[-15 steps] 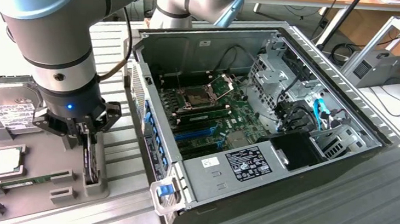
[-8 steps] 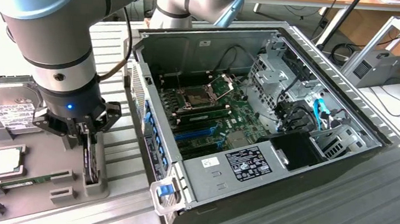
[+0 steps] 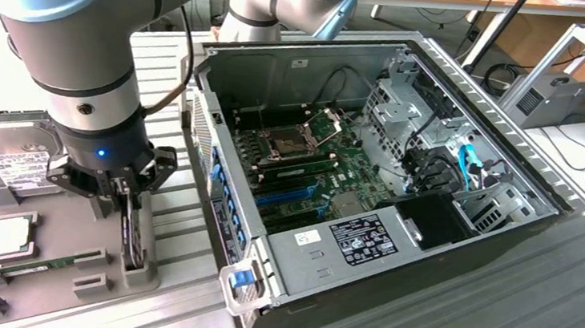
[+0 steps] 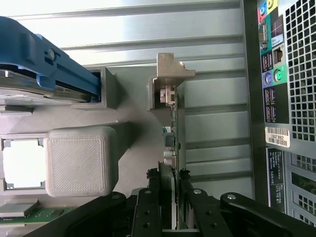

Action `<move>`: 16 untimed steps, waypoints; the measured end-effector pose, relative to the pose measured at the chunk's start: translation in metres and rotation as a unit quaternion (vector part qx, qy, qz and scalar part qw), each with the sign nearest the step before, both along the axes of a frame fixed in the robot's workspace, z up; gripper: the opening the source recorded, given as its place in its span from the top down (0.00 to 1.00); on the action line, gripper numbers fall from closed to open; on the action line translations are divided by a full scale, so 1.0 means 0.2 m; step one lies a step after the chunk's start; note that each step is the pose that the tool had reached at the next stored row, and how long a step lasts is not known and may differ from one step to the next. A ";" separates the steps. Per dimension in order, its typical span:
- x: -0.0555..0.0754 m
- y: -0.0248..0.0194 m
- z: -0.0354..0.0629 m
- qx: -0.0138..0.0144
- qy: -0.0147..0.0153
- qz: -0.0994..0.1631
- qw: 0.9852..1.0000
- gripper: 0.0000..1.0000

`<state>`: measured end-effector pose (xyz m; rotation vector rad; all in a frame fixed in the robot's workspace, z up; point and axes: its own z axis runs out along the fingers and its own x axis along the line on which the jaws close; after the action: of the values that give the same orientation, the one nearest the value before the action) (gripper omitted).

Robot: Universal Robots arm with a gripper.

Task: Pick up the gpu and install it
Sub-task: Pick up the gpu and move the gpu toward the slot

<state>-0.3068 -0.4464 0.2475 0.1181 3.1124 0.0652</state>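
Observation:
The gpu [image 3: 136,239] stands on edge in a slot of the grey holder [image 3: 64,218], to the exterior view's left of the open computer case [image 3: 262,258]. My gripper [image 3: 125,196] is right above it, reaching down onto its upper edge. In the wrist view the card [image 4: 174,116] runs away from me, thin and edge-on, with its silver end bracket [image 4: 171,70] at the far end. My gripper [image 4: 170,181] has one black finger on each face of the card, shut on it. The card still sits in the holder.
On the holder lie a hard drive [image 3: 9,154], a processor [image 3: 8,236] and a green memory stick [image 3: 38,267]. The case lies open with its motherboard [image 3: 319,175] and blue slots [image 3: 292,196] exposed. Its rear port panel [image 4: 279,98] stands close beside the card.

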 end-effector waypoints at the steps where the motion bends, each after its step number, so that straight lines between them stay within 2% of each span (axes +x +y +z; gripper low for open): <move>1: 0.00 0.000 0.007 0.000 0.000 0.000 1.000 0.73; 16: 0.00 0.000 0.055 0.000 0.000 0.000 1.000 0.73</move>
<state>-0.3068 -0.4464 0.2585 0.1181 3.1125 0.0651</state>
